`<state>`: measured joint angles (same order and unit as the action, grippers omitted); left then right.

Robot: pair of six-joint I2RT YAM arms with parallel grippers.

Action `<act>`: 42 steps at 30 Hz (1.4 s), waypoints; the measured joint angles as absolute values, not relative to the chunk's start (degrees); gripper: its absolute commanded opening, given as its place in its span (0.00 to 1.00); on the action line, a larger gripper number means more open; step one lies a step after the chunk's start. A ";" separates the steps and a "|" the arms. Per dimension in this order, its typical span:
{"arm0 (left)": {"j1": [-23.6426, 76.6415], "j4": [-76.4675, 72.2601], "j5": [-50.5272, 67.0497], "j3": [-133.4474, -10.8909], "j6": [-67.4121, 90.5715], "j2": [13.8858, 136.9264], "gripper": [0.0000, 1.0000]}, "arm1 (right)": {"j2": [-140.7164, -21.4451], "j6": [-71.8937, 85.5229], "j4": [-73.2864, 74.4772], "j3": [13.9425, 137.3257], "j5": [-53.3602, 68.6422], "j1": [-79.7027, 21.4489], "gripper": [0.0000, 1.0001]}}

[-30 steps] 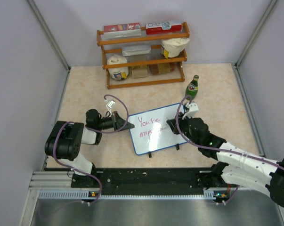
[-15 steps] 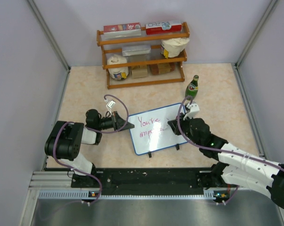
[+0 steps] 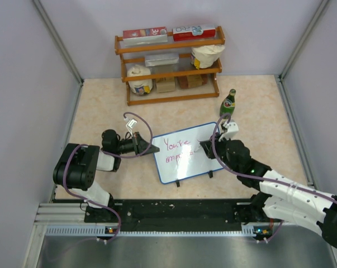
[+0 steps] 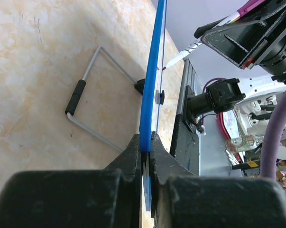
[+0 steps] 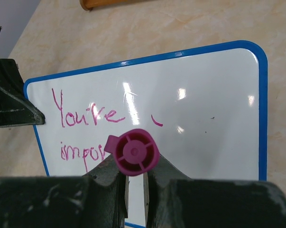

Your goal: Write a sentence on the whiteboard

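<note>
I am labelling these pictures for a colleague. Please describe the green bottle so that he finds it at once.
Start at the wooden shelf at the back of the table. To its right and nearer, behind the far right corner of the whiteboard, stands the bottle. It alone is green and narrow-necked.

Over the last second the right gripper, carrying the pink marker, has crept a little toward 4 o'clock across the whiteboard in the overhead view. The second line of pink writing has grown slightly longer toward 3 o'clock, now reading roughly "impor".
</note>
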<state>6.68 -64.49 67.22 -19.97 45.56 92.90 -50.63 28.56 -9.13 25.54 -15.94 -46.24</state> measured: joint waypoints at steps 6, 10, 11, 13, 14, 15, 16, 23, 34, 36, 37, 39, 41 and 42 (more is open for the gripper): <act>6.68 -64.51 67.22 -19.97 45.56 92.92 0.00 | -50.70 28.58 -10.28 25.56 -16.25 -45.91 0.00; 6.68 -64.51 67.22 -19.97 45.56 92.92 0.00 | -51.18 28.56 -11.00 25.63 -16.27 -45.82 0.00; 6.68 -64.51 67.22 -19.97 45.56 92.92 0.00 | -51.42 28.56 -11.07 25.63 -16.27 -45.80 0.00; 6.68 -64.51 67.22 -19.97 45.56 92.92 0.00 | -52.05 28.60 -11.09 25.63 -16.23 -45.76 0.00; 6.68 -64.51 67.20 -19.97 45.58 92.92 0.00 | -52.27 28.62 -11.27 25.63 -16.23 -45.71 0.00; 6.68 -64.51 67.20 -19.97 45.58 92.92 0.00 | -52.31 28.64 -11.31 25.63 -16.19 -45.67 0.00; 6.68 -64.51 67.20 -19.97 45.58 92.92 0.00 | -52.31 28.64 -11.31 25.63 -16.14 -45.67 0.00; 6.68 -64.51 67.20 -19.97 45.58 92.92 0.00 | -52.14 28.69 -11.09 25.63 -15.92 -45.60 0.00; 6.68 -64.51 67.20 -19.97 45.58 92.92 0.00 | -50.63 28.77 -10.26 23.94 -13.85 -45.56 0.00; 6.68 -64.51 67.20 -19.97 45.58 92.92 0.00 | -50.63 28.75 -10.24 23.86 -13.34 -45.56 0.00; 6.68 -64.51 67.22 -19.97 45.58 92.92 0.00 | -50.63 28.75 -10.26 23.86 -13.21 -45.56 0.00; 6.68 -64.51 67.22 -19.97 45.58 92.92 0.00 | -50.63 28.75 -10.26 23.86 -13.15 -45.56 0.00; 6.68 -64.51 67.22 -19.97 45.58 92.92 0.00 | -50.63 28.75 -10.26 23.86 -13.17 -45.56 0.00; 6.68 -64.51 67.20 -19.97 45.58 92.92 0.00 | -50.63 28.75 -10.26 23.86 -13.19 -45.56 0.00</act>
